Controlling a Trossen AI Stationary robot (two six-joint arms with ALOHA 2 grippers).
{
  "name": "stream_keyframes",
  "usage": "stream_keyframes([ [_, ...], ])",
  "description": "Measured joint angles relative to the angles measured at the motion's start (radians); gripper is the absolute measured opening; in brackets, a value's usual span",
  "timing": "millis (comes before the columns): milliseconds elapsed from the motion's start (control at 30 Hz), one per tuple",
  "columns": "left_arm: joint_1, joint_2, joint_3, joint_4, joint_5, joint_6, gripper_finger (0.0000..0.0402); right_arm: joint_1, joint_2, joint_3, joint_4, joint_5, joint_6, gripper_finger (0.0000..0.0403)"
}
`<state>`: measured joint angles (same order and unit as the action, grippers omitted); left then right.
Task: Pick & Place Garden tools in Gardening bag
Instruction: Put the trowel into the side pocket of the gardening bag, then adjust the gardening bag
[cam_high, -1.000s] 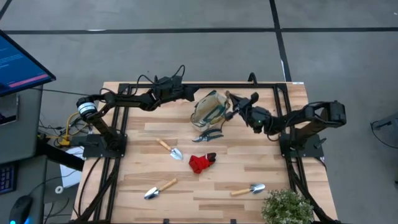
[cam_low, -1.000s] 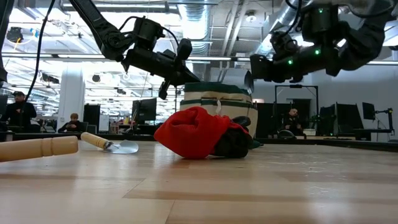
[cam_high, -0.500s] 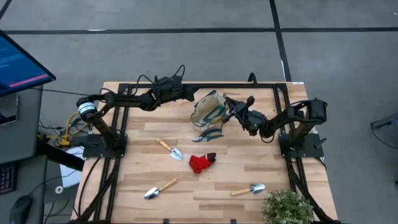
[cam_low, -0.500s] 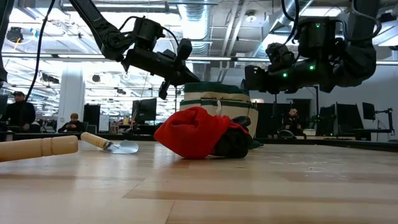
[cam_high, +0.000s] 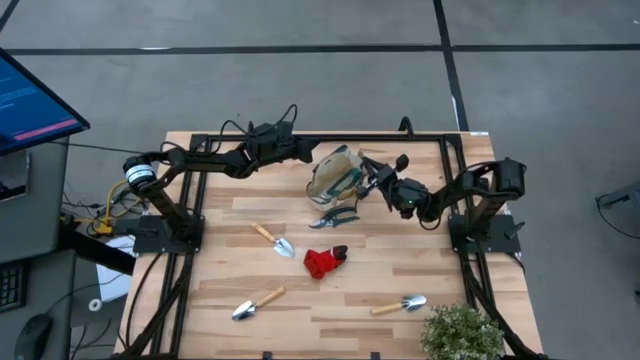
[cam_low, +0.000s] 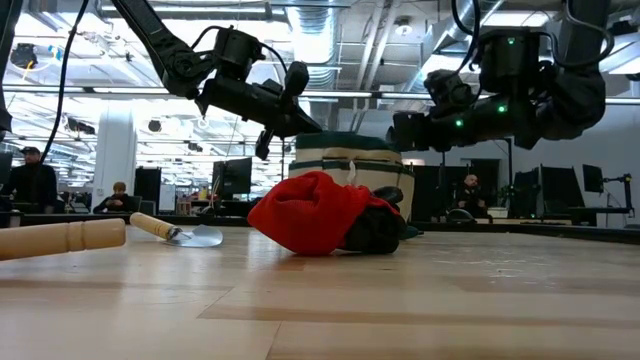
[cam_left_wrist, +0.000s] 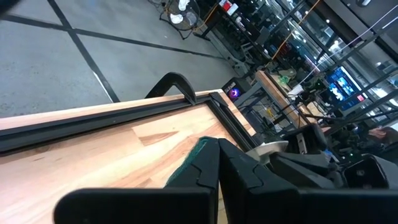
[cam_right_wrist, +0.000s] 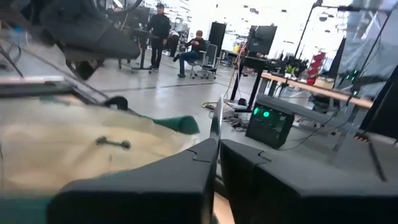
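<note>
While the gardening bag (cam_high: 338, 175) sits at the far middle of the table (cam_high: 430, 265), its green rim is approached by the left gripper (cam_high: 312, 153), whose fingers are shut on nothing. From the other side the right gripper (cam_high: 374, 178) hovers at the bag's rim with a silver trowel blade (cam_right_wrist: 215, 124) clamped between its closed fingers (the handle is hidden). Just in front of the bag lie the teal-handled pruning shears (cam_high: 336, 214), and nearer still the red-and-black glove (cam_high: 323, 261). Three wooden-handled tools rest on the boards: one trowel (cam_high: 272, 240) left of the glove, another (cam_high: 257, 302) near the front edge, a third (cam_high: 400, 304) beside the potted plant (cam_high: 461, 332) at the front right corner.
</note>
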<state>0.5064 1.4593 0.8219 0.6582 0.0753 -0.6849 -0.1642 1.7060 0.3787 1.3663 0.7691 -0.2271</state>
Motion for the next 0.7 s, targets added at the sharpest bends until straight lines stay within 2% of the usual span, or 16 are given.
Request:
stream_keyframes([
  [267, 0.012, -0.011, 0.0, 0.001, 0.003, 0.018, 0.0003, 0.012, -0.085, 0.0, 0.006, 0.044, -0.093, 0.0092],
  [467, 0.049, -0.116, 0.0, -0.034, 0.005, 0.109, 0.0003, 0.076, -0.232, 0.024, -0.03, 0.045, -0.211, 0.0133],
  [567, 0.075, -0.214, 0.0, -0.186, 0.036, 0.161, 0.0003, 0.134, -0.317, 0.09, -0.199, 0.056, -0.225, 0.0142],
  [700, 0.082, -0.368, 0.0, -0.544, 0.058, 0.227, 0.0003, 0.221, -0.403, 0.213, -0.538, 0.175, -0.178, 0.0142],
])
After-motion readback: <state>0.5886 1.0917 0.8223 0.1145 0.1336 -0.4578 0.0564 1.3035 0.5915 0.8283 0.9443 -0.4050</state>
